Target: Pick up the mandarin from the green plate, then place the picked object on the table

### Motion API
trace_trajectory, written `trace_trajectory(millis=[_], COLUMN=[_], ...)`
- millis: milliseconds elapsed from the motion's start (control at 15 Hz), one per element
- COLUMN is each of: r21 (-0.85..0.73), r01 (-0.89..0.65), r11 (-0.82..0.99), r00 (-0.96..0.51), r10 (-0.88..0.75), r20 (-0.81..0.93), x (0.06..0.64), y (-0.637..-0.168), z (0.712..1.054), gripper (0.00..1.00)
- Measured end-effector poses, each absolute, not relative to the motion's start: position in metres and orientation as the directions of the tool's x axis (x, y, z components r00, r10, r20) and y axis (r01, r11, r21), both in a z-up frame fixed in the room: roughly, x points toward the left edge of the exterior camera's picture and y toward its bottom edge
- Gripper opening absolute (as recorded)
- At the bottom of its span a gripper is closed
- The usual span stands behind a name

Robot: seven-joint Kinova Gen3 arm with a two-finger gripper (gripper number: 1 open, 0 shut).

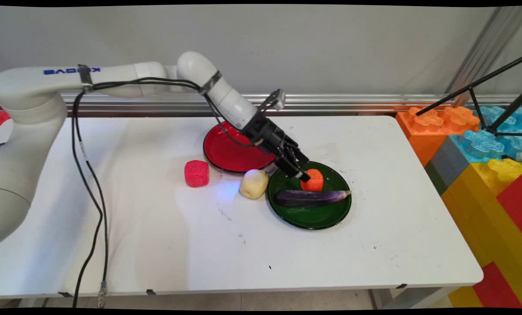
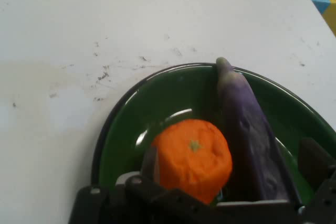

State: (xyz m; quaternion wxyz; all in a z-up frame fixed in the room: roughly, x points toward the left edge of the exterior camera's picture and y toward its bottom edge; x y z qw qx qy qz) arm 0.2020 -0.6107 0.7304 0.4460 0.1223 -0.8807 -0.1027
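1. Over the green plate (image 1: 320,218), gripper (image 1: 302,175) spread, fingers (image 2: 149,163) either side of the orange (image 1: 315,180).
2. Eggplant (image 1: 309,197) lies beside the orange, on the same plate.
3. Red plate (image 1: 230,153), potato (image 1: 253,184), red fruit (image 1: 196,173) nearby on the table (image 1: 199,245).

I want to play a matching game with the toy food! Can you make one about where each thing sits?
Things:
1. orange
2. eggplant
3. potato
4. red plate

Places:
A. on the table, between the two plates
B. lying across the green plate, nearer the camera
C. under the arm, with no food showing on it
D. on the green plate, right at the claw

Pairs: 1-D, 2-B, 3-A, 4-C
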Motion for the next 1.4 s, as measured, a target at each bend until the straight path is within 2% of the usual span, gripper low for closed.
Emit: trace_trajectory(millis=[800, 867, 1400], r21=[0.273, 0.266, 0.238], r01=[-0.116, -0.116, -0.112], r11=[0.955, 0.957, 0.965], r00=[-0.582, -0.581, -0.579], r10=[-0.288, -0.283, -0.258], r20=[0.761, 0.763, 0.774], x=[0.166, 0.166, 0.167], y=[-0.63, -0.631, -0.637], z=[0.698, 0.697, 0.695], gripper=[1.0, 0.0, 0.0])
